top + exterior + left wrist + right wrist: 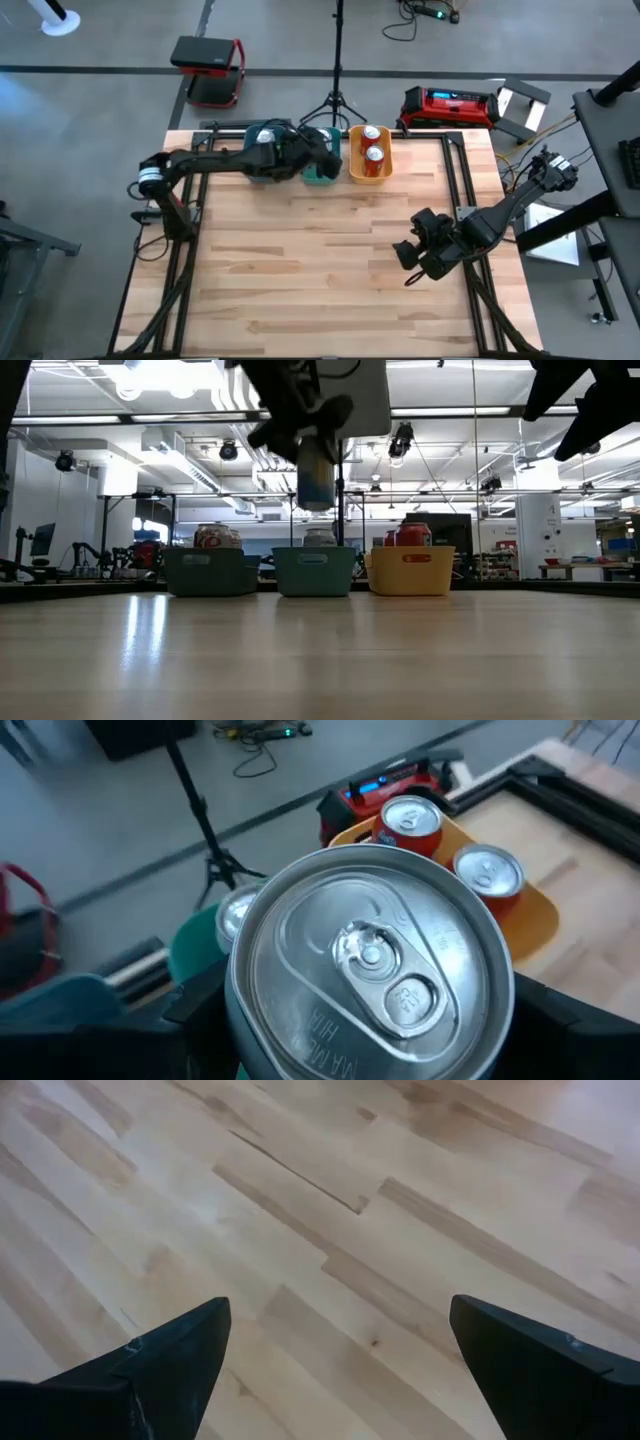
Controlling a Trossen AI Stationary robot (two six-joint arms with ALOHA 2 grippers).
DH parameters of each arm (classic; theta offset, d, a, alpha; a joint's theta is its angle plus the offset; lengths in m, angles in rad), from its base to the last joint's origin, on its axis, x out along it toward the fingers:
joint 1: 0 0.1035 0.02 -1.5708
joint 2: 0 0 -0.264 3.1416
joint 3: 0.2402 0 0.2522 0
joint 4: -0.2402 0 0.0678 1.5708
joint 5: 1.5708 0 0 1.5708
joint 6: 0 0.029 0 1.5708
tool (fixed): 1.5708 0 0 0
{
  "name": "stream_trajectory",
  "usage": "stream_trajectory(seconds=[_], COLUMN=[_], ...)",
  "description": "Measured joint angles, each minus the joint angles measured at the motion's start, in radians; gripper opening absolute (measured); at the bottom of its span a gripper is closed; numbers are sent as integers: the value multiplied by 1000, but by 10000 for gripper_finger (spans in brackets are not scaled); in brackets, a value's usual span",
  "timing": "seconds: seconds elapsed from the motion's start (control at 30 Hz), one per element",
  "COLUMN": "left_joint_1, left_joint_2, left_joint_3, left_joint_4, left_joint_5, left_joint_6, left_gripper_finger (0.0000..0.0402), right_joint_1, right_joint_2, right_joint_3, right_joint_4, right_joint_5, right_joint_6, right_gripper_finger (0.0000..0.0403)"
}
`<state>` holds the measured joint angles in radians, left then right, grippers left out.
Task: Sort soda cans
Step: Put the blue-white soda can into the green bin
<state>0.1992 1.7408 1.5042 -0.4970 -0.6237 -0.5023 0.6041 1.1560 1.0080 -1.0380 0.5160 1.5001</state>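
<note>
We find the right gripper (412, 262) nearest, over bare table (300, 270) at the right side, fingers (160, 1365) spread wide and grasping nothing. Farther back, the left gripper (305, 415) is clamped on a silver can (370, 970), held upright in the air above the middle teal bin (314, 572), which already holds one can (320, 537). The orange bin (370, 172) beside it holds two red cans (412, 825). The far dark bin (210, 572) holds more cans (215, 537); we cannot count them.
</note>
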Motion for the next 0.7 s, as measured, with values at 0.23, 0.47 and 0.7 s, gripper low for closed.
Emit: stream_trajectory(seconds=[0.23, 0.47, 0.7], left_joint_1=[63, 78, 80], left_joint_2=[48, 98, 170], left_joint_3=[-170, -197, -191], left_joint_4=[223, 322, 320], left_joint_5=[4, -22, -15], left_joint_6=[-26, -32, -61], left_gripper_finger=[279, 279, 279], right_joint_1=[0, 0, 0], right_joint_2=[33, 47, 51], right_joint_3=[0, 0, 1], right_joint_4=[95, 148, 154], right_joint_5=[8, 8, 8], right_joint_6=[20, 26, 36], right_gripper_finger=[373, 373, 373])
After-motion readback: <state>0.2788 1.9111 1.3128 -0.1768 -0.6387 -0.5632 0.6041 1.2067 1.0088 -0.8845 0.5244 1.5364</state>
